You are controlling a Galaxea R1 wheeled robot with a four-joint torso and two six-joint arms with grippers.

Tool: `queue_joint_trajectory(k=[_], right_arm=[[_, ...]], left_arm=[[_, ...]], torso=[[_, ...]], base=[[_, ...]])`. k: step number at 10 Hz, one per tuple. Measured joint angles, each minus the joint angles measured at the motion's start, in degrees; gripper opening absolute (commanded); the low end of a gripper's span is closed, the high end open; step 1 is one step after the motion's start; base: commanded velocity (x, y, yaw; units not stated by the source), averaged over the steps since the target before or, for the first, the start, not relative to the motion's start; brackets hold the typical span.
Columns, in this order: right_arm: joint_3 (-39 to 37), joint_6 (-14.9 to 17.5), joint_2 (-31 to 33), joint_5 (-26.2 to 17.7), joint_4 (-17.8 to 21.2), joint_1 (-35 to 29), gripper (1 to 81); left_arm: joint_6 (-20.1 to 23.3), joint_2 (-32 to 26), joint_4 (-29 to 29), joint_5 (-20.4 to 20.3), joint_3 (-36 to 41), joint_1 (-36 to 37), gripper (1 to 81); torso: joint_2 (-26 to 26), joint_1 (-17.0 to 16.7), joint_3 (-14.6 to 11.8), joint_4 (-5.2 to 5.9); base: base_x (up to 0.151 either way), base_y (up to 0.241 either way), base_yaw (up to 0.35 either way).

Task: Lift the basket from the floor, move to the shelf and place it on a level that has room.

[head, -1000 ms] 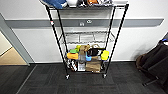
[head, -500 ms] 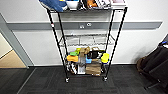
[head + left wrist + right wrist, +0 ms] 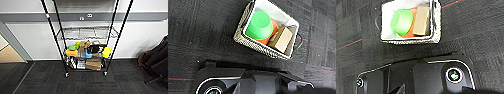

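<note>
Basket seen from above on the carpet, rack ahead against the wall.

Both wrist cameras look straight down on the basket (image 3: 268, 32), which sits on the dark grey floor (image 3: 200, 30) just beyond the robot's own dark body; whether either gripper's fingers are spread or closed cannot be told, and nothing shows them touching the basket. Inside its white lining lie a green cup-shaped object (image 3: 259, 25) resting over an orange one (image 3: 274, 26), with a tan block (image 3: 281, 38) pressed beside them against one end. From the right wrist the same basket (image 3: 411, 22) shows with the green piece (image 3: 401, 22) and tan block (image 3: 421, 21) side by side. In the head view the shelf (image 3: 86, 37) stands ahead against the pale wall; one wire level (image 3: 85, 33) lies bare, while the tier below it is crowded with coloured items (image 3: 86, 51) and a cardboard box (image 3: 93, 64) sits lower still.
</note>
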State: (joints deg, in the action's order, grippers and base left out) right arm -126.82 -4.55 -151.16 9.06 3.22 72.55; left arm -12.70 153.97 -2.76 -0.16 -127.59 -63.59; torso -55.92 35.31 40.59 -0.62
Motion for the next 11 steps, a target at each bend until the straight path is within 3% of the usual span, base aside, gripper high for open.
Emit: queue_joint_trajectory(k=[2, 4, 11], right_arm=[[-0.61, 0.00, -0.27, 0.04, 0.00, -0.22, 81.1], [-0.61, -0.11, -0.35, 0.15, 0.00, -0.44, 81.1], [-1.29, -0.30, -0.79, -0.07, -0.02, -0.39, 81.1]], left_arm=[[0.00, 0.04, 0.00, -0.06, -0.04, 0.44, 81.1], [0.00, 0.04, 0.00, -0.02, -0.04, 1.60, 81.1], [0.02, 2.67, 1.99, 1.87, -3.06, 3.32, 81.1]], torso=[[-3.21, 2.12, 2.95, 0.00], [-6.34, 4.07, 3.76, 0.00], [-20.06, 12.70, 3.87, 0.00]], base=[[0.000, 0.000, 0.000], [0.000, 0.000, 0.000], [0.000, 0.000, 0.000]])
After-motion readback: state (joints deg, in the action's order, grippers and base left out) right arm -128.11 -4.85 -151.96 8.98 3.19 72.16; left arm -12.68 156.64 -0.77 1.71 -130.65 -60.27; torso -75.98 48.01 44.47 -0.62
